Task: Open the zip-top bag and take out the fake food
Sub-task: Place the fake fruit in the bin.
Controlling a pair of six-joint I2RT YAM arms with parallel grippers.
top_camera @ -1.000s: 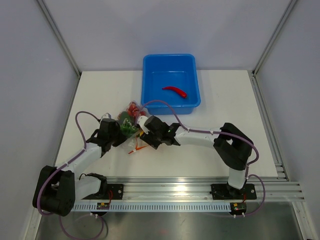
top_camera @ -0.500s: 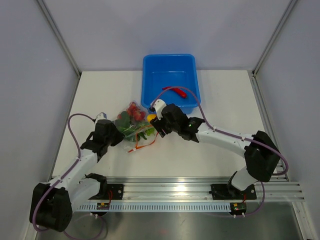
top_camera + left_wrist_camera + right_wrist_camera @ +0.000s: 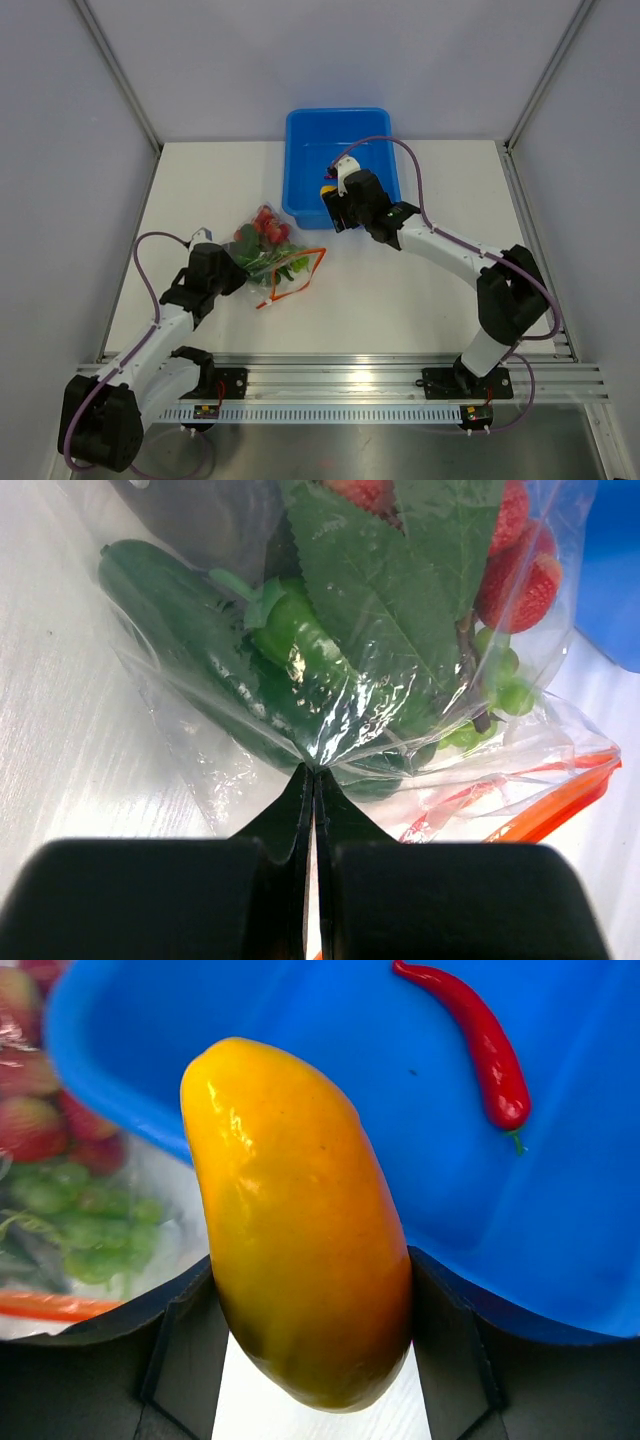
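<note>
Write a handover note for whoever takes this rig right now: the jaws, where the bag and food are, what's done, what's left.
Left gripper: jaws shut on the clear film of the zip-top bag, which lies on the table.
Right gripper: jaws closed on the orange-yellow mango, held at the near-left corner of the blue tub, not released.
Done: the bag mouth is open, with the orange zip strip parted. The red chili lies in the tub.
Left: probably drop the mango into the tub, then take out the green vegetables, red pieces and green grapes inside the bag.
</note>
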